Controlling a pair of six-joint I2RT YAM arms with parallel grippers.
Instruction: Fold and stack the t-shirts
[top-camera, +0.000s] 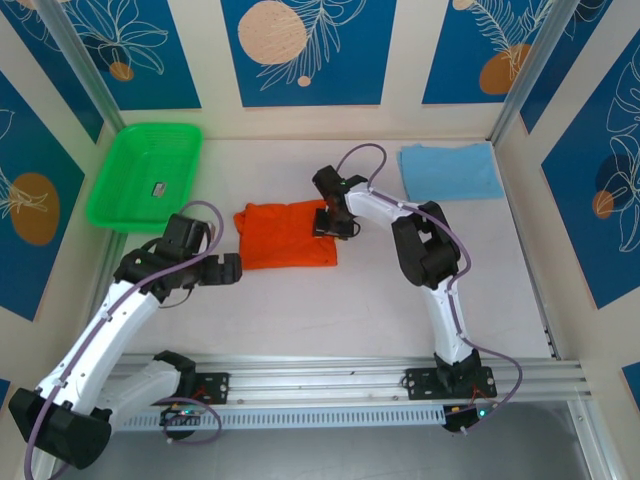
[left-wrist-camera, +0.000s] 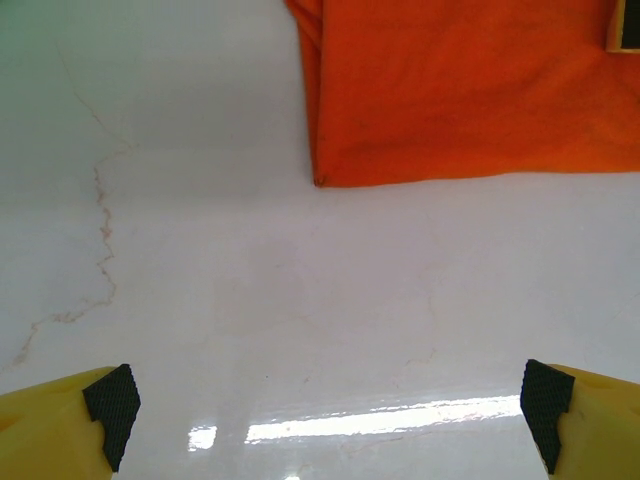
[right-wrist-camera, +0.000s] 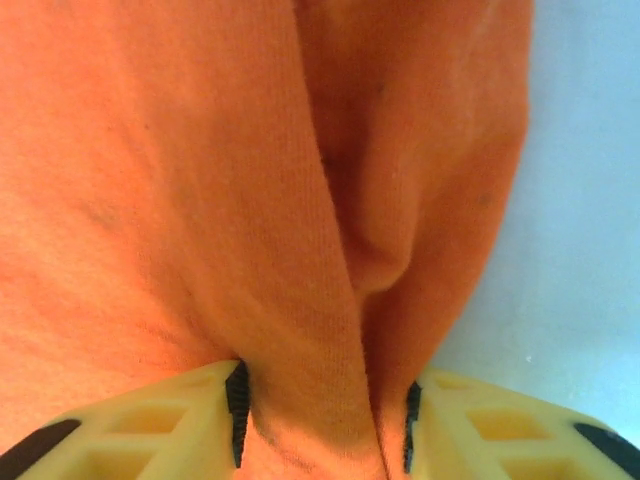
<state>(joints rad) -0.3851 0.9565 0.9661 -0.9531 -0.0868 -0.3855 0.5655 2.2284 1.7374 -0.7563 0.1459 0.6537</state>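
Orange shirt (top-camera: 285, 235) folded mid-tabletop (top-camera: 300, 310); right tool (top-camera: 335, 225) pinching a fold at its right edge. Left tool (top-camera: 230, 268) spread wide, near its left side. Blue shirt (top-camera: 450, 172) folded, far-right corner.

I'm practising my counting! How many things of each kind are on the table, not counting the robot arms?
T-shirts: 2, the orange t-shirt and the light blue t-shirt
Baskets: 1, the green plastic basket
Other: 1, a small grey object in the basket, too small to name
Total: 4
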